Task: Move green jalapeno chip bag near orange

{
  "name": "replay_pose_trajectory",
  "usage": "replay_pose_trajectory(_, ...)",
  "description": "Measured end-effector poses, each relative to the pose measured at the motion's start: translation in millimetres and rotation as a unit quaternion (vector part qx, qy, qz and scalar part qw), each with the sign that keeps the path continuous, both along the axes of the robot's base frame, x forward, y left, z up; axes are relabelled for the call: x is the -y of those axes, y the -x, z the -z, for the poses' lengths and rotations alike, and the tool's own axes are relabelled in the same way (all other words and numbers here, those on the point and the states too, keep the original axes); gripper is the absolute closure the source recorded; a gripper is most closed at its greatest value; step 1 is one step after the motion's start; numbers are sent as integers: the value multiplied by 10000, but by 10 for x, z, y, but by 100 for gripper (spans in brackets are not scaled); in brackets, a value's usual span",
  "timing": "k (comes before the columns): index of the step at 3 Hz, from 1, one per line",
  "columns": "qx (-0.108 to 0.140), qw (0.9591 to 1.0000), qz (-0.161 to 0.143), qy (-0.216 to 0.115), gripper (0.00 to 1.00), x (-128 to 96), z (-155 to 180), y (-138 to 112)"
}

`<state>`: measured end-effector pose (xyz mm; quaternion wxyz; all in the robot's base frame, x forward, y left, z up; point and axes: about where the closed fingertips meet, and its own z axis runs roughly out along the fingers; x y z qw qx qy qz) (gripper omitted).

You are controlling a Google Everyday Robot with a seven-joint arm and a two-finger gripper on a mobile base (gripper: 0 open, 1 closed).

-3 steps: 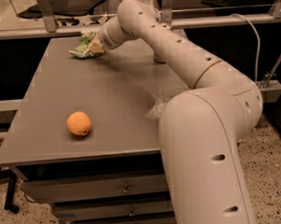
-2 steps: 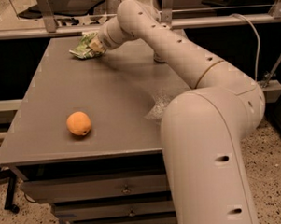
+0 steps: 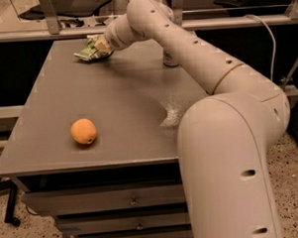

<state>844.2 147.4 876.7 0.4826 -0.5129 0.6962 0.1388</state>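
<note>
The green jalapeno chip bag (image 3: 88, 50) lies crumpled at the far left back of the grey table (image 3: 114, 117). My gripper (image 3: 100, 45) is right at the bag's right side and touches it, with its tip buried in the bag's folds. The orange (image 3: 83, 132) sits on the table near the front left, well apart from the bag and the gripper. My arm reaches from the front right across the table to the back.
A green-and-white can (image 3: 170, 60) stands at the back of the table, mostly hidden behind my arm. A glass rail with metal posts (image 3: 50, 18) runs behind the table. Drawers (image 3: 103, 200) sit under the table's front edge.
</note>
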Motion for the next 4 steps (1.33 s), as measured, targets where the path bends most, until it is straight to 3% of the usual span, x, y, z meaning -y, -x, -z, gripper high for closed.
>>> replay_pose_trajectory(2,26,9986,-412,-331,100,44,-278,385)
replay_pose_trajectory(4,-266,9957,-687,-566,100,170,-352,1029)
